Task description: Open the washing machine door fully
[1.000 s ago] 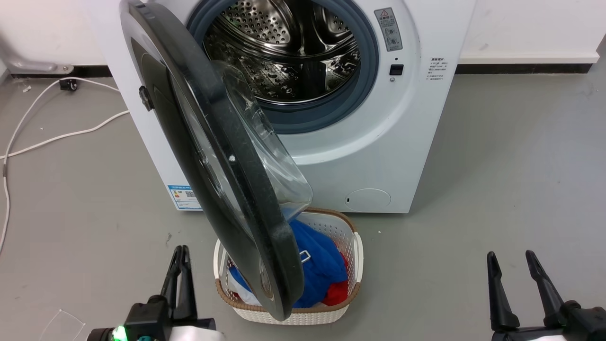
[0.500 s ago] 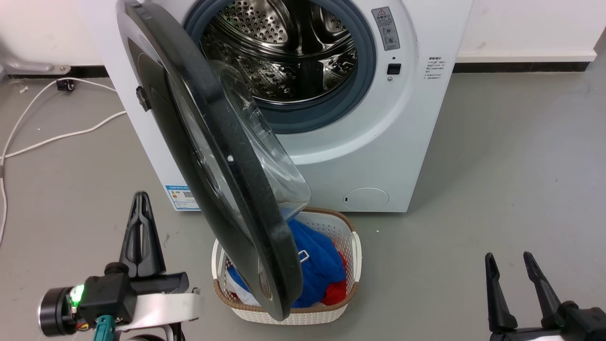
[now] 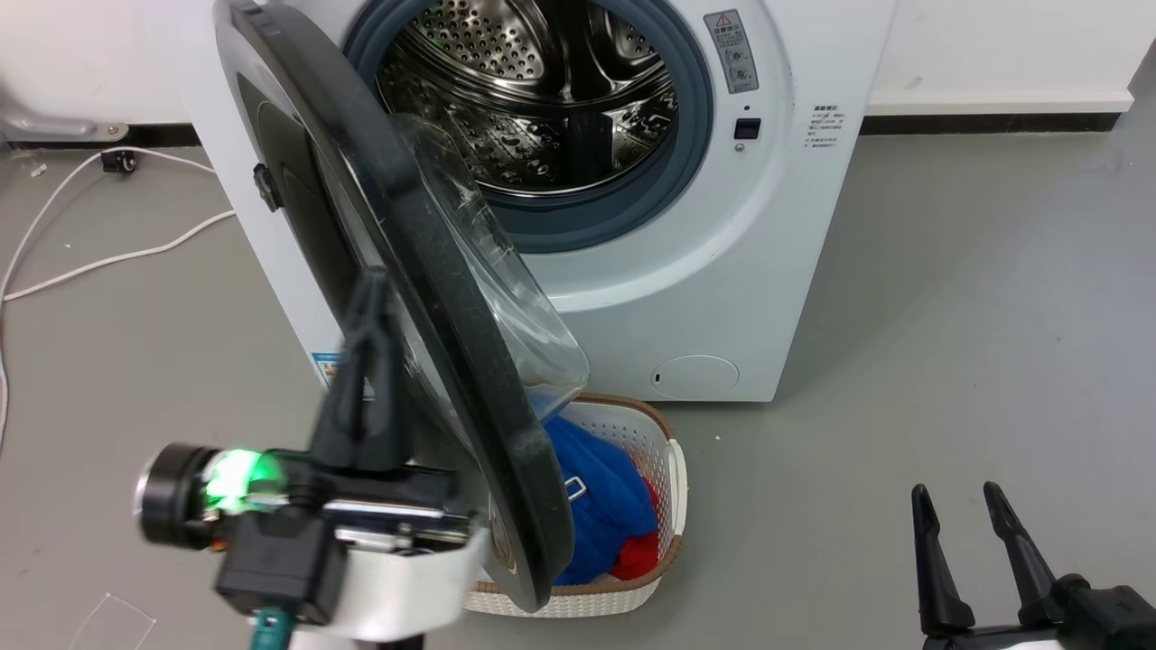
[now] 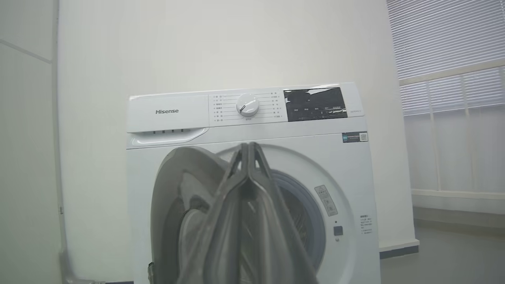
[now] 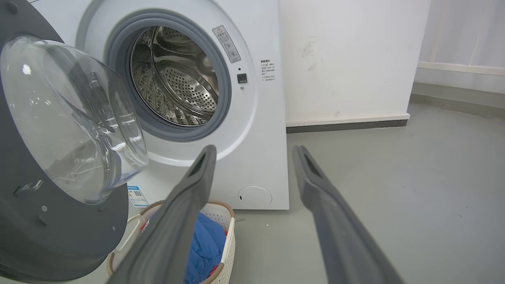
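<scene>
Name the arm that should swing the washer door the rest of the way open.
Left, most likely. The left gripper, fingers shut, is raised right by the washing machine door; the right gripper sits open, low and far off to the side.

- White basket (image 3: 677, 478) on the floor (image 3: 948, 316) just before the washer (image 3: 768, 271), holding blue cloth (image 3: 601, 506) and red cloth (image 3: 637, 558).
- White cable (image 3: 197, 227) trailing across the floor, left.
- Perforated steel drum (image 3: 542, 99), ringed in grey rubber.
- Round dial (image 4: 247, 105) on the top panel.
</scene>
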`<state>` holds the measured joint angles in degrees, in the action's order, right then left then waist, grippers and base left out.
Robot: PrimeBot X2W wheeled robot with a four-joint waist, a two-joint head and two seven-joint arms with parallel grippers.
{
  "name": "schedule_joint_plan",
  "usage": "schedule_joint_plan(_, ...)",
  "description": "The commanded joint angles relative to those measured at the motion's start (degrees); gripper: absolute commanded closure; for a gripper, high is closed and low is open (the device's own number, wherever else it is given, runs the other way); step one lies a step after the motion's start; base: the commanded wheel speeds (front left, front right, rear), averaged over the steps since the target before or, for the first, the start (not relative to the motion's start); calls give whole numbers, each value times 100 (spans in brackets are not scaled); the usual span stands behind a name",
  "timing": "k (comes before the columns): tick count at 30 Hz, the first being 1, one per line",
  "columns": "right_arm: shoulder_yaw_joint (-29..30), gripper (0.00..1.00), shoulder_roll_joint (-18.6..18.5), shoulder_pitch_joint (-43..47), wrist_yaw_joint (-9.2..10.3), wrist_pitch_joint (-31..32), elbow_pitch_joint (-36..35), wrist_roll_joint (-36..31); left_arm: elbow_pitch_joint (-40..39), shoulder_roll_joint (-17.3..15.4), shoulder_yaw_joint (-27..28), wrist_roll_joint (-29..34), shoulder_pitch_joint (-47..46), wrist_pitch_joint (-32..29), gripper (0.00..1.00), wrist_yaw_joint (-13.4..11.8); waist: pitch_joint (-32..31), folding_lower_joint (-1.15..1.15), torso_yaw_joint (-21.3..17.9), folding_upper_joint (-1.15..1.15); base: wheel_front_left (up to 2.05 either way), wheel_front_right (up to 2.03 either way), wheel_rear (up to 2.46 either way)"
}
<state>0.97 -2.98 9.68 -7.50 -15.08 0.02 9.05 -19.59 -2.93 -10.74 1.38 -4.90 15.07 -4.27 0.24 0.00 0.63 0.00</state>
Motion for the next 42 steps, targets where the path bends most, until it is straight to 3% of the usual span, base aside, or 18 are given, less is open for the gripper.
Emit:
schedule_joint_plan(1,-19,0,20,0,1,-12,12,22,-43,4,-117,35,-81,15,100,38,0,0,-6,0,0,0,0)
schedule_joint_plan(13,-87,0,19,-52,1,-12,74,44,1,3,-1722,72,-448,14,100,367,9,0,-70,0,0,0,0)
schedule_joint_plan(22,-138,0,19,-52,1,-12,123,80,292,5,-2535,4,-541,15,100,527,27,0,-57,0,0,0,0)
schedule_joint_plan(29,-176,0,19,-78,1,-11,136,76,666,-50,-2883,-10,-470,15,100,655,58,0,-49,0,0,0,0)
schedule_joint_plan(42,-173,0,19,-126,1,-12,179,32,1603,-145,-3085,-193,-109,15,100,596,144,0,9,0,0,0,0)
